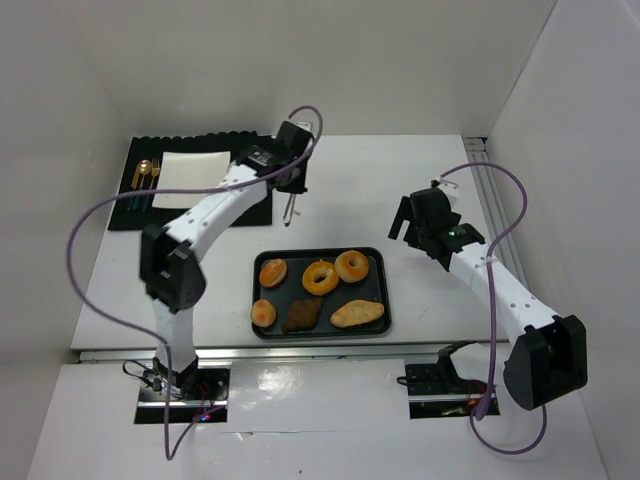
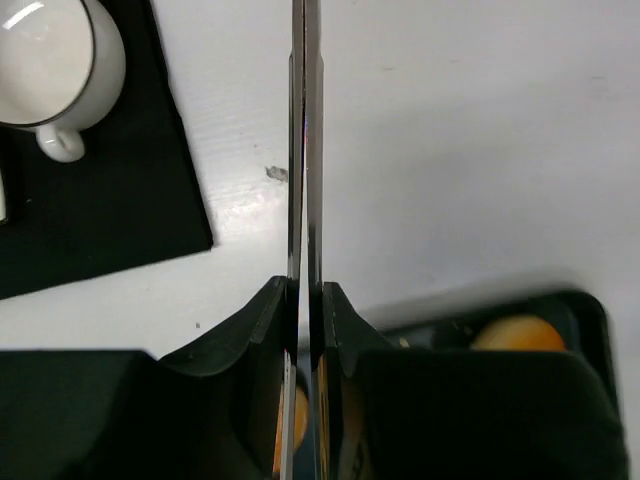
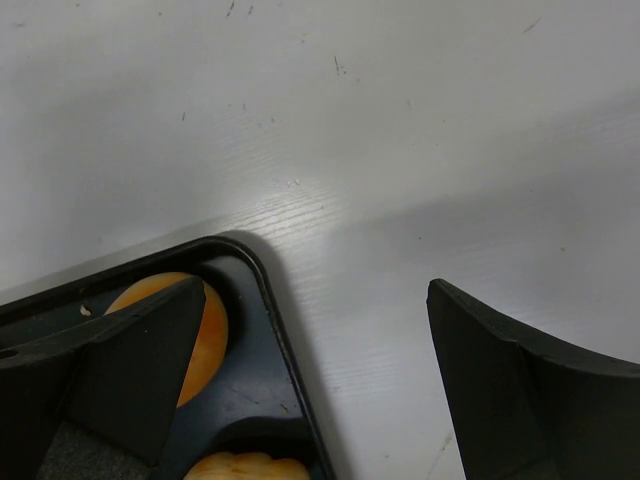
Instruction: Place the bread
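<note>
White walls close in a white table (image 1: 420, 180), and we see a black tray (image 1: 383, 285) lying near its front edge, between the two arms. Six pieces of bread sit on it: a round bun (image 1: 272, 272), a ring doughnut (image 1: 320, 277) and a second ring (image 1: 351, 265) in the far row; a small bun (image 1: 263, 313), a dark pastry (image 1: 302, 315) and a long loaf (image 1: 357, 314) in the near row. None of them is lifted.

Our left gripper (image 1: 291, 185) hangs above the bare table beyond the tray, clamped on metal tongs (image 1: 291, 210). In the left wrist view the two blades are pressed flat together, with nothing between them. Our right gripper (image 1: 415, 225) hovers to the right of the tray, its jaws spread wide and holding nothing. Its wrist view shows the tray's corner under one finger.

At the far left lies a black placemat (image 1: 130, 215) carrying a white napkin (image 1: 190, 165), gold cutlery (image 1: 145, 175) and a white cup (image 2: 55, 60).
</note>
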Controlling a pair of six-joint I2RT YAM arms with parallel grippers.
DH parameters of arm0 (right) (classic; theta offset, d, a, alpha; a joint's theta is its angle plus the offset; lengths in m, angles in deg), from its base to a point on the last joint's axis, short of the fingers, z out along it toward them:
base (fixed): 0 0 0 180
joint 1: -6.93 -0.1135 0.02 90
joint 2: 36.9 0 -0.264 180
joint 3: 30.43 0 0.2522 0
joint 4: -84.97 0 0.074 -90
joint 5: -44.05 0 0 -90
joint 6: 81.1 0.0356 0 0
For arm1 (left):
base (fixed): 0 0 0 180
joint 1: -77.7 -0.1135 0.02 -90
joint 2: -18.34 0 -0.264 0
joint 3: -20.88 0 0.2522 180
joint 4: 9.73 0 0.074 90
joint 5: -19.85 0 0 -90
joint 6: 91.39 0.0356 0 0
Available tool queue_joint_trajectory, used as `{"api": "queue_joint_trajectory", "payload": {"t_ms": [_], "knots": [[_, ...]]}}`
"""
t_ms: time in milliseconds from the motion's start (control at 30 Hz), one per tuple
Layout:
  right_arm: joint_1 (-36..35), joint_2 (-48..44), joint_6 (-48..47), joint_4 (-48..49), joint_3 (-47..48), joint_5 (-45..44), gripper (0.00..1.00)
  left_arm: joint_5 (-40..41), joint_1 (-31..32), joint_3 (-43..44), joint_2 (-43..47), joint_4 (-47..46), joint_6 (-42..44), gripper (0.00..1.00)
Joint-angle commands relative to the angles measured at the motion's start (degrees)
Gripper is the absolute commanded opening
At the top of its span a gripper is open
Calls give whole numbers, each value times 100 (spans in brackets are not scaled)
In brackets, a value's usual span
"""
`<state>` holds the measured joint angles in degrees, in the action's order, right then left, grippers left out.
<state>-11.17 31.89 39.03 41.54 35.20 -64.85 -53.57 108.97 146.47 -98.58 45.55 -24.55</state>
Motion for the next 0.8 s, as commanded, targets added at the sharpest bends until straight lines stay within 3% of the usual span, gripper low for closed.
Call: {"api": "queue_joint_trajectory", "payload": {"t_ms": [0,133,300,767], "knots": [[27,-217,-60,-4,296,-114,99,-532,221,-677,1328,-3,242,18],[27,-322,-60,-56,358,-114,99,-927,459,-2038,2479,339,-5,27],[27,-384,-112,-56,411,-114,99,-1262,731,-2701,3587,725,-180,45],[27,-384,-113,-56,464,-44,99,-1640,978,-3782,3958,1043,22,55]]}}
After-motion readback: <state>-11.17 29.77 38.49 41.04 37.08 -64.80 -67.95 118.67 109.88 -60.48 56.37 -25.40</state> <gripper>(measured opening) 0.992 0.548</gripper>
